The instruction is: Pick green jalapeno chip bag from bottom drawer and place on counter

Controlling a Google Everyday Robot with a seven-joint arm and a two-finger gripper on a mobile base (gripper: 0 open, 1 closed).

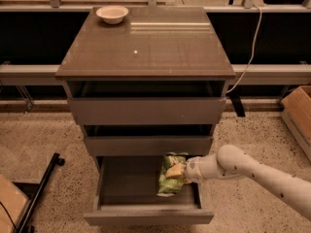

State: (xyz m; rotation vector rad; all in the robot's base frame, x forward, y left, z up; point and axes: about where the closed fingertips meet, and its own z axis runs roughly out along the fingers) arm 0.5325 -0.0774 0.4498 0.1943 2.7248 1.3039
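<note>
Flooring of speckled beige terrazzo (39,135) surrounds the cabinet. At far left, a corner of brown cardboard (8,204) lies at the frame edge, with a thin black metal pole (41,188) slanting across the floor just beside it.

A small round cream bowl (112,14) sits on the back left corner of the glossy grey-brown square counter (146,52), which forms the cabinet top. Below the counter, the grey-brown top drawer (146,111) and middle drawer (148,145) each stand slightly pulled out. The wide shallow grey-brown bottom drawer (129,181) is pulled out furthest, with its flat floor exposed on the left side.

The small crinkly green jalapeno chip bag (170,182) is within the right half of the bottom drawer, standing roughly upright, its top edge near the middle drawer's front panel. Whether its lower edge touches the drawer floor cannot be determined.

The gripper (181,171) is at the bag's right side, inside the drawer opening, clamped on the bag at its yellowish patch. The white rounded robot arm (257,174) reaches in from the lower right.

A white cable (249,52) hangs behind the cabinet's right side. An open brown cardboard box (297,111) stands at far right on the floor
</note>
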